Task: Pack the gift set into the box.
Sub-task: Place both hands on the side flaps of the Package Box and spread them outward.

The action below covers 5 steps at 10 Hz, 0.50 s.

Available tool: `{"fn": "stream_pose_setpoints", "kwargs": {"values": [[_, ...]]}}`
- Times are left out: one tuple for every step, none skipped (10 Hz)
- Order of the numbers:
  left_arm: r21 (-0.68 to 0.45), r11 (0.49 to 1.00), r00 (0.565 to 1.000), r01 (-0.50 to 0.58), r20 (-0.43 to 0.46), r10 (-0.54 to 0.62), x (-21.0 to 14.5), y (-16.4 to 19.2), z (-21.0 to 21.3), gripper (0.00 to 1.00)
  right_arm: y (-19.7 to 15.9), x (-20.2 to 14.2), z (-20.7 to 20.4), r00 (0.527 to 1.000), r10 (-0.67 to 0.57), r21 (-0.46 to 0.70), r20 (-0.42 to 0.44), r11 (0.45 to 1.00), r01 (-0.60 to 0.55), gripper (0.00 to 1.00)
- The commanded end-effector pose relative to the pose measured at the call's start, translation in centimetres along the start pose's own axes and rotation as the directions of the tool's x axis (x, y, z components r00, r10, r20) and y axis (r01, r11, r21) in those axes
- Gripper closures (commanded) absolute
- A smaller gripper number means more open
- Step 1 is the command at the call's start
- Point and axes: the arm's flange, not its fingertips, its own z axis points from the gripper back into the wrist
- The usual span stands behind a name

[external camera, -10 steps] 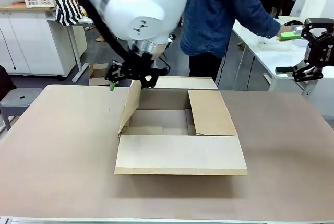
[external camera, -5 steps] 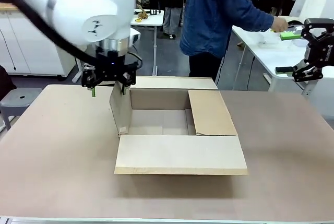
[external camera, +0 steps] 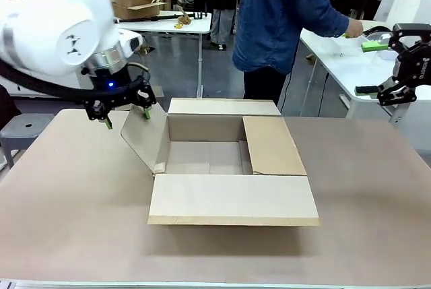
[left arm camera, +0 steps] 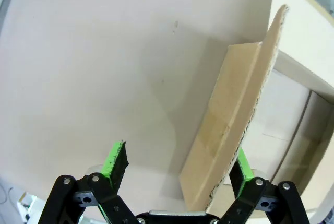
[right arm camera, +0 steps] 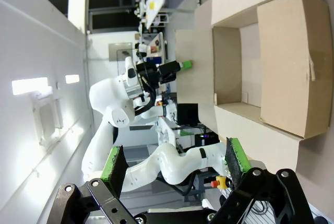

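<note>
Left hand (external camera: 126, 116) hangs spread wide at the box (external camera: 232, 198), whose left flap (external camera: 143, 139) leans outward between my fingers (left arm camera: 116, 158) (contact with either pad unclear). I see the box mid-tabletop (external camera: 60, 201), nearer the far edge. Right hand (external camera: 369, 68) hovers open, empty, off the far right corner.
</note>
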Motion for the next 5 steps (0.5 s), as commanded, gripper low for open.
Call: {"fn": "stream_pose_setpoints", "kwargs": {"values": [[-0.083, 0.996, 1.0, 0.024, -0.005, -0.024, -0.9, 3.2, -0.4, 0.0, 0.0, 0.1, -0.1, 1.0, 0.028, 0.012, 0.0, 1.0, -0.028, 0.0], [-0.12, 0.992, 0.999, 0.046, -0.009, -0.048, -1.0, 3.9, -1.0, 0.0, 0.0, 0.1, -0.1, 1.0, 0.028, 0.012, 0.0, 1.0, -0.028, 0.0], [-0.163, 0.986, 0.998, 0.035, -0.037, -0.042, -0.8, 4.6, -1.7, 0.0, 0.0, 0.1, -0.1, 1.0, 0.028, 0.012, 0.0, 1.0, -0.028, 0.0], [-0.248, 0.966, 0.996, 0.068, -0.041, -0.08, -0.9, 5.7, -2.0, 0.0, 0.0, 0.1, -0.1, 1.0, 0.028, 0.012, 0.0, 1.0, -0.028, 0.0], [-0.268, 0.963, 0.998, 0.037, -0.043, -0.05, -0.8, 6.9, -2.3, 0.0, 0.0, 0.1, -0.1, 1.0, 0.028, 0.012, 0.0, 1.0, -0.028, 0.0]]}}
